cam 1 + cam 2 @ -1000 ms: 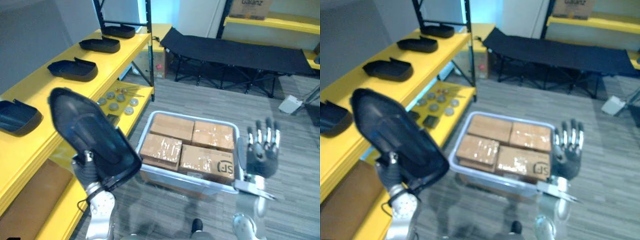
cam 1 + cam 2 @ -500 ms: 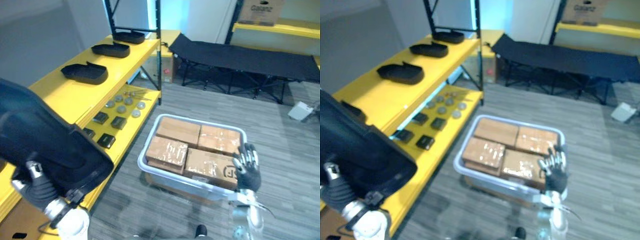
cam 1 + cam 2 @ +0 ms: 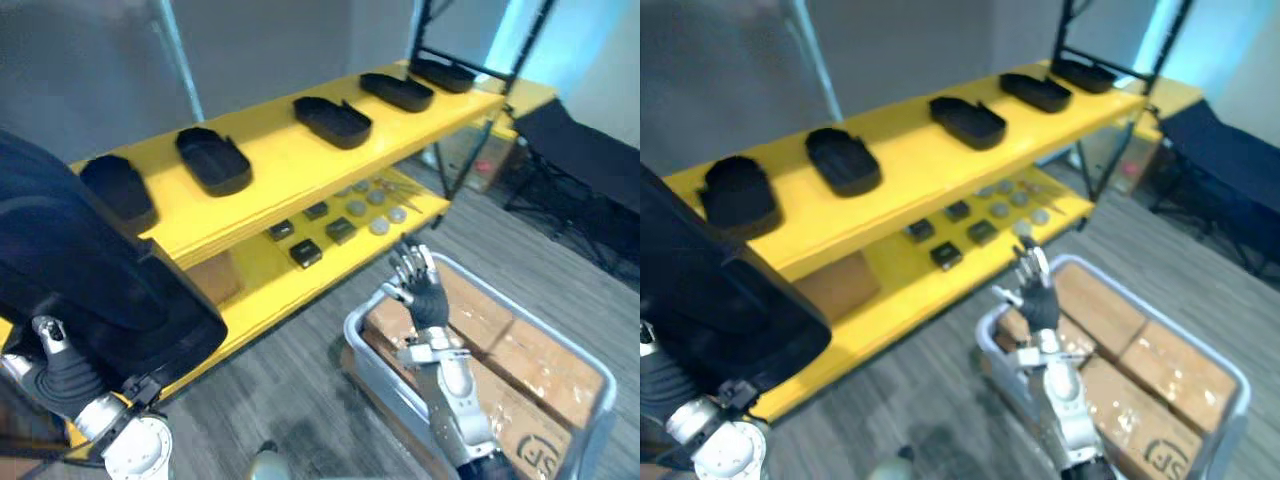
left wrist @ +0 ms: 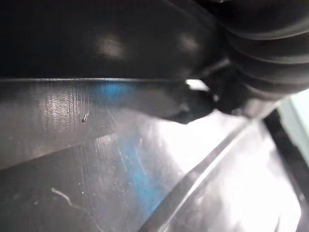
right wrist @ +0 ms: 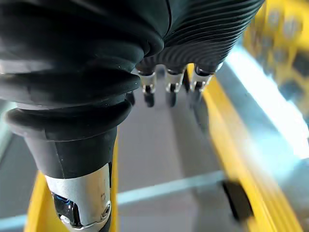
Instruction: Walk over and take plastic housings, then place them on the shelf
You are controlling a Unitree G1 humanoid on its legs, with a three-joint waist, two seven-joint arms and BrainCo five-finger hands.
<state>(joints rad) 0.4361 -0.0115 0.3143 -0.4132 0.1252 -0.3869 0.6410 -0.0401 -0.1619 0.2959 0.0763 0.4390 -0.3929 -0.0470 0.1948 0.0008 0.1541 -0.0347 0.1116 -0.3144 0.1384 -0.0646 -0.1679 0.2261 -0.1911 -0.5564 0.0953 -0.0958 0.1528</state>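
The left robot hand [image 3: 60,372] grips a large black housing [image 3: 90,265]. Its thumb is pressed against the housing's edge, and the piece is held up in the air at a tilt, just above the hand. In the left wrist view a dark fingertip [image 4: 192,109] lies against the glossy black surface.

Just beyond this hand stands a yellow shelf [image 3: 280,165]. On its top level five more black housings sit in a row leading away from the hand, the nearest [image 3: 118,190] close to the held one and the farthest [image 3: 441,72] by the shelf's end post. On the lower level [image 3: 262,272] lie small dark blocks [image 3: 305,252] and round grey discs [image 3: 378,226].

The right robot hand [image 3: 420,292] is open and holds nothing, its fingers straight and pointing up. Below it is a grey bin [image 3: 372,362] packed with cardboard boxes [image 3: 530,350]. Farther off, past the bin, stands a black cot [image 3: 590,165].
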